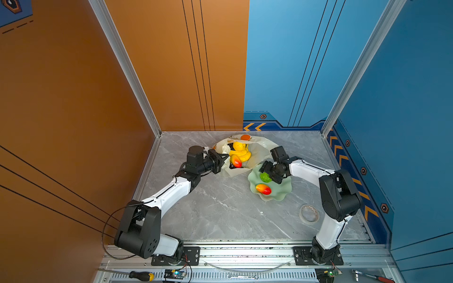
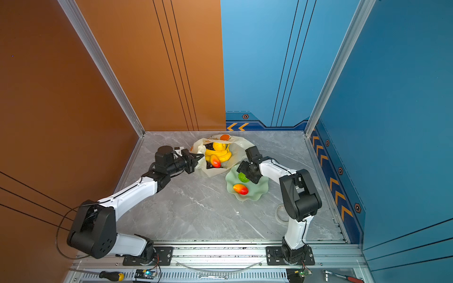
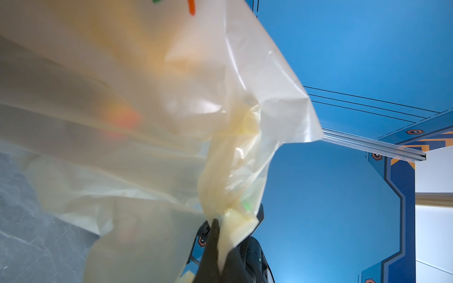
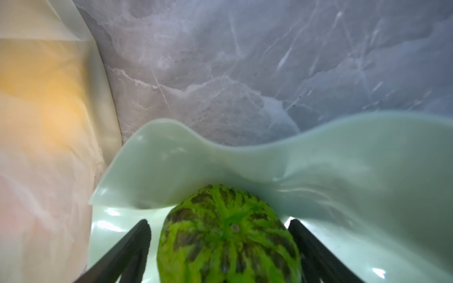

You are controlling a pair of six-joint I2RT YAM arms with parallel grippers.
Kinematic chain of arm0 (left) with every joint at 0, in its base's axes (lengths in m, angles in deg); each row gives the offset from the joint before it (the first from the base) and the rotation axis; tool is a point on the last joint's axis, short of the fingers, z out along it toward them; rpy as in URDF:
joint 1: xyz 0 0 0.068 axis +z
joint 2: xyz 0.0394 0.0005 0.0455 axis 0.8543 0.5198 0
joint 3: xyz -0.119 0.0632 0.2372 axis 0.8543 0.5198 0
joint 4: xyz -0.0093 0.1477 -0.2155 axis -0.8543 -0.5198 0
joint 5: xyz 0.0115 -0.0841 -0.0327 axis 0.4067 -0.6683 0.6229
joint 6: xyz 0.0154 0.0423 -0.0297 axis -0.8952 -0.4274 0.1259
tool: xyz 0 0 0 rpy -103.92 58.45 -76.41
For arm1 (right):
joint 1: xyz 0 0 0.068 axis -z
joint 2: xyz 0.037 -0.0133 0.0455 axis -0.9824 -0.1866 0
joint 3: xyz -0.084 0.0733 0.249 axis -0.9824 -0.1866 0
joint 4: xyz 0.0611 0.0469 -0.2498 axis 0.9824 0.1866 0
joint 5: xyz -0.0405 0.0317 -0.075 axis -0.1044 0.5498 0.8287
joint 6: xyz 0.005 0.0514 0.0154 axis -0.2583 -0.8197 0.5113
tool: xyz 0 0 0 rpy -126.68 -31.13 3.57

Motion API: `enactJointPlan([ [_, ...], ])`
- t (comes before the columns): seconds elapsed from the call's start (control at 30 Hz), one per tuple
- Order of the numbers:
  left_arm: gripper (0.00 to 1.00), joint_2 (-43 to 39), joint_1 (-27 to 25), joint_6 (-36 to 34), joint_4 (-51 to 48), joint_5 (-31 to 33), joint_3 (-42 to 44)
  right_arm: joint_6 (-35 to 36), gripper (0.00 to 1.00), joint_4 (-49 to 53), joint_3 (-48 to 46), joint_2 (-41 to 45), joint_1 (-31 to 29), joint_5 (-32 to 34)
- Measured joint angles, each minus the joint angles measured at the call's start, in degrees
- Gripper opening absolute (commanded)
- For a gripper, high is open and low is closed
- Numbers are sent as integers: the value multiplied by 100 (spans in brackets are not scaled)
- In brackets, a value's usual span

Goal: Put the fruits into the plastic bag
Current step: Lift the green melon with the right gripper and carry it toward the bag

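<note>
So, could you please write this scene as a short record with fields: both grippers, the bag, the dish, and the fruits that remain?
left gripper: shut on the plastic bag at its edge
right gripper: open, jaws either side of the green fruit
inside bag: banana bunch, grapes, one mango
pale green dish: holds green fruit and second mango
left to bag: two fruits
</note>
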Motion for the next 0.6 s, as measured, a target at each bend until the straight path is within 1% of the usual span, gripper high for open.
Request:
enactJointPlan([
  [0.13,0,0,0,0,2,-7,0,7,79,2,48,-50,0,33],
  [0.2,0,0,0,0,2,-9,0,7,75,4,50,-52,-2,37],
  [0.3,0,0,0,0,2,-24,0,46,73,4,50,-52,-2,42],
  [0.37,0,0,0,0,4,-24,0,57,67,7,50,-52,-2,55],
  [0.4,0,0,0,0,4,-22,0,85,66,7,50,-52,-2,57],
  [0.47,0,0,0,0,4,-24,0,92,62,9,50,-52,0,59],
  [0.6,0,0,0,0,13,-24,0,138,61,9,50,-52,0,61],
])
